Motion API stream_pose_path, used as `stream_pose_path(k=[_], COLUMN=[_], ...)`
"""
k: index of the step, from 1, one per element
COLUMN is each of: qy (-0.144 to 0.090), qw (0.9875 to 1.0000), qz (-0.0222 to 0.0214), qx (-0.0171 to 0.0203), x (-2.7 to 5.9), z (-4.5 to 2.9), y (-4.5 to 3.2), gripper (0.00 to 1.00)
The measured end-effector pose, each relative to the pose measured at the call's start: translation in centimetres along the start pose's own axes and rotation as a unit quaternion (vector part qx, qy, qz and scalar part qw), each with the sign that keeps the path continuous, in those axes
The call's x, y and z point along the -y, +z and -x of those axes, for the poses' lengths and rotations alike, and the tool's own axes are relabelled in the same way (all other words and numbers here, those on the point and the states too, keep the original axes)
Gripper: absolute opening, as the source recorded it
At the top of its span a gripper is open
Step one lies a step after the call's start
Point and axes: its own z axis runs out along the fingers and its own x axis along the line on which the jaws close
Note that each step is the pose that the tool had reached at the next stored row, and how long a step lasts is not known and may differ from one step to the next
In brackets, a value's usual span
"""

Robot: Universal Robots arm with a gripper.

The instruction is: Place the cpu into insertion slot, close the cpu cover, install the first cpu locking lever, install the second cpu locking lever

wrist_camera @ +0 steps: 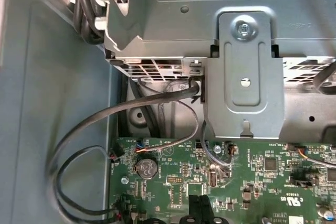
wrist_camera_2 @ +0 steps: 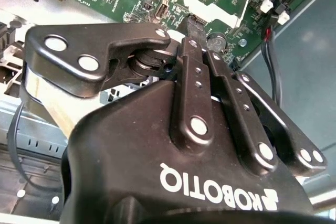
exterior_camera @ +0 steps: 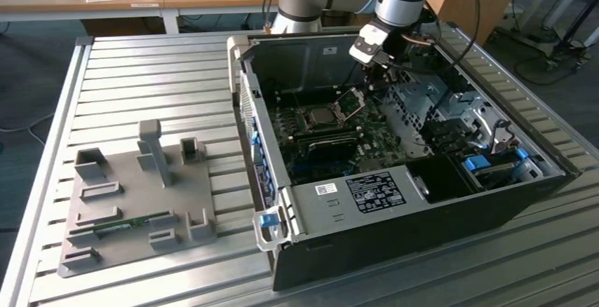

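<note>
In the exterior view the cpu (exterior_camera: 323,116) lies as a silver-grey square in the insertion slot (exterior_camera: 309,126) on the green motherboard. The cpu cover (exterior_camera: 351,99) stands raised on its hinge at the slot's far side. My gripper (exterior_camera: 374,83) hangs inside the open case, just above and behind the raised cover. In the second wrist view its black fingers (wrist_camera_2: 190,45) are drawn together, tips close to the silver frame of the cpu cover (wrist_camera_2: 223,13). In the first wrist view the gripper (wrist_camera: 200,208) is shut with nothing held, above the board.
The open computer case (exterior_camera: 393,202) rests on a slatted metal table (exterior_camera: 150,76). A grey drive cage (wrist_camera: 241,82) and black cables (wrist_camera: 105,119) crowd the space beside the gripper. A grey fixture plate (exterior_camera: 196,181) holding a green memory stick (exterior_camera: 122,224) sits at the exterior view's left.
</note>
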Motion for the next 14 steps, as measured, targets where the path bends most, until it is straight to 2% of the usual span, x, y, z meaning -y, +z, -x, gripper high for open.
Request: stream_pose_path(k=[4,9,14], qy=[0.0,0.0,0.0], qw=[1.0,1.0,1.0], qz=[0.0,0.0001,0.0034], qx=[0.0,0.0,-0.0002], x=[-0.03,0.0,0.71], z=[0.01,0.01,0.0], y=[0.36,0.38,0.35], gripper=[0.11,0.11,0.11])
